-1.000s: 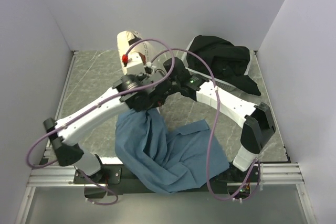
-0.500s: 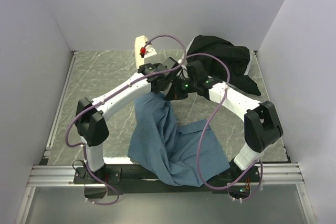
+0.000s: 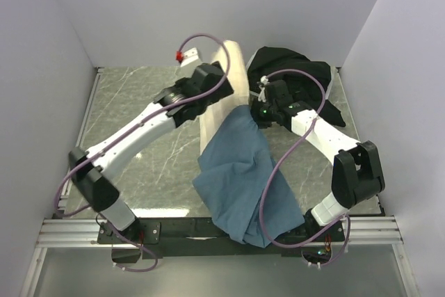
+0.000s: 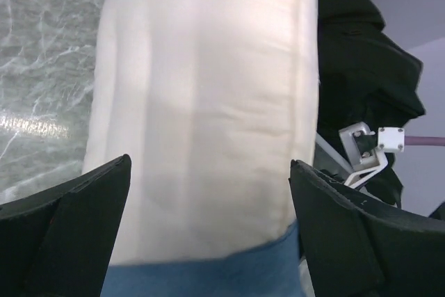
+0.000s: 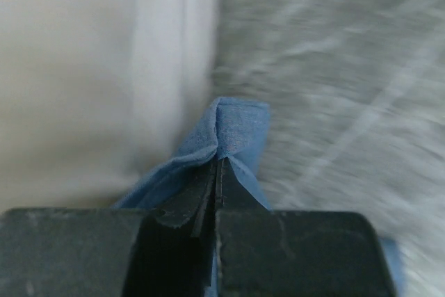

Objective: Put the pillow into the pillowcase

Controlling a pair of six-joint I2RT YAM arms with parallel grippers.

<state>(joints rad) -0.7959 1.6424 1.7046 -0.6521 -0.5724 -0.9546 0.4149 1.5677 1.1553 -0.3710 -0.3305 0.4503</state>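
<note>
The cream-white pillow point(image 3: 231, 78) lies lengthwise at the back middle of the table, its near end inside the mouth of the dusty-blue pillowcase point(image 3: 240, 165). The rest of the case trails down over the front edge. In the left wrist view the pillow point(image 4: 201, 95) fills the middle, with the pillowcase hem point(image 4: 208, 276) across its lower end. My left gripper point(image 4: 208, 220) is open, its fingers standing wide on either side of the pillow. My right gripper point(image 5: 219, 165) is shut on a fold of the pillowcase point(image 5: 236, 126) beside the pillow point(image 5: 76, 81); from above, the right gripper point(image 3: 259, 110) is at the case's right corner.
A heap of black cloth point(image 3: 299, 81) lies at the back right, just behind the right arm and beside the pillow. Purple cables loop above both arms. Grey walls close the marble table point(image 3: 132, 102) on three sides.
The left gripper has opened and let go. Both arms moved toward the back; the case mouth was drawn up over the pillow's near end, and more of the pillow now shows.
</note>
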